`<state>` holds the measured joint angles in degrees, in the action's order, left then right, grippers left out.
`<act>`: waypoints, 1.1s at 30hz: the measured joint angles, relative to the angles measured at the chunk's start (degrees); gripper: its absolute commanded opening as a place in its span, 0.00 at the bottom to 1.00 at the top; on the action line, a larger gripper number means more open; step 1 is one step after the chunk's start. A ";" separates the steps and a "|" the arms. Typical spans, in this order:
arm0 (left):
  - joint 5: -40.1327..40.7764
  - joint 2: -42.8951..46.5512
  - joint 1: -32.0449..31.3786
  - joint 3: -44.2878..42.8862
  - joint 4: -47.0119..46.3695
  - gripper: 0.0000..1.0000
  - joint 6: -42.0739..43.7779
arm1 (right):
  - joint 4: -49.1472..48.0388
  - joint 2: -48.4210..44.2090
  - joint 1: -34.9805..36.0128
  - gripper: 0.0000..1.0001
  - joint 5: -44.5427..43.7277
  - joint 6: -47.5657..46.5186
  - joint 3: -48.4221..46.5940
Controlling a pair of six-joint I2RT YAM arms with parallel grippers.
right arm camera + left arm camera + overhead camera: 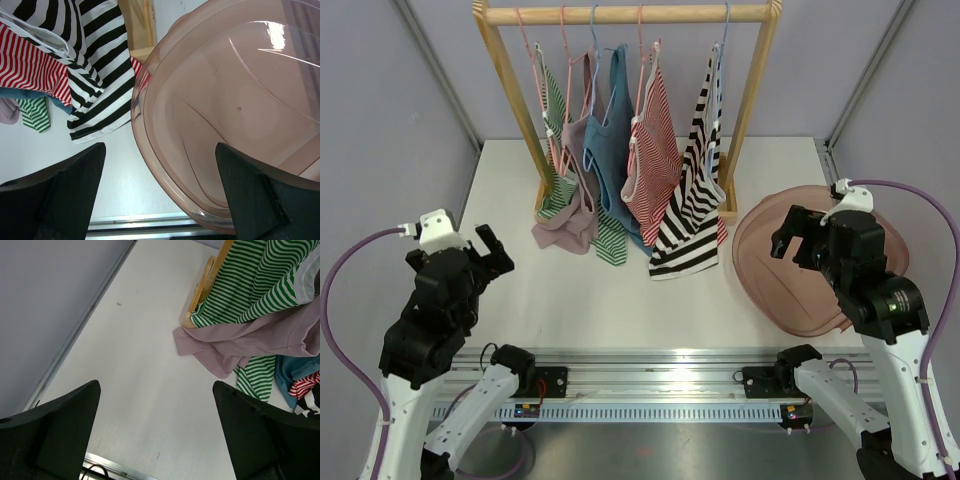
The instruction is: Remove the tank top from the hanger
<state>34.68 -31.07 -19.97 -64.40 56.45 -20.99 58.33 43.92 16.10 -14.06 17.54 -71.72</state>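
Several tank tops hang on hangers from a wooden rack point(625, 14): green-striped point(556, 120), mauve point(576, 165), blue point(612, 130), red-striped point(652, 150) and black-and-white striped point(692, 190). Their hems drape onto the white table. My left gripper point(492, 250) is open and empty at the near left, apart from the clothes; the left wrist view shows the mauve top point(260, 335) and the green-striped top point(250, 285) ahead of it. My right gripper point(795, 235) is open and empty above the left rim of a brown tub point(800, 290).
The translucent brown tub point(200, 100) sits at the right of the table, next to the rack's right foot point(142, 30). Grey walls enclose the table on the left, back and right. An aluminium rail point(640, 375) runs along the near edge.
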 measured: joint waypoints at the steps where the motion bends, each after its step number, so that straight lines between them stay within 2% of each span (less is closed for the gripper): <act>1: -0.20 -0.02 0.00 0.00 0.00 0.99 0.02 | 0.00 0.04 0.00 0.99 0.07 0.00 0.00; 6: -2.75 -1.01 0.00 -1.36 0.00 0.99 0.22 | 0.00 0.35 0.02 0.99 1.60 0.02 0.00; 10: -5.55 -4.70 0.00 -6.69 -0.11 0.99 0.74 | -0.57 -0.04 0.04 1.00 6.03 0.15 0.74; 22: -16.09 -32.22 0.00 -39.63 -2.10 0.99 4.31 | -2.89 -0.68 0.04 0.99 16.87 1.81 2.01; 30: -15.34 -48.92 -0.07 -55.65 -3.13 0.76 8.39 | -3.10 -2.51 0.04 0.99 21.75 2.91 2.86; 33: -14.67 -53.44 -0.04 -58.12 -4.90 0.73 10.03 | -3.08 -3.41 0.04 0.99 22.95 3.06 2.91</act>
<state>20.01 -84.51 -20.01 -122.52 51.55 -10.96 55.24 40.51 16.14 8.88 20.60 -68.82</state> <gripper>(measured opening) 0.750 0.993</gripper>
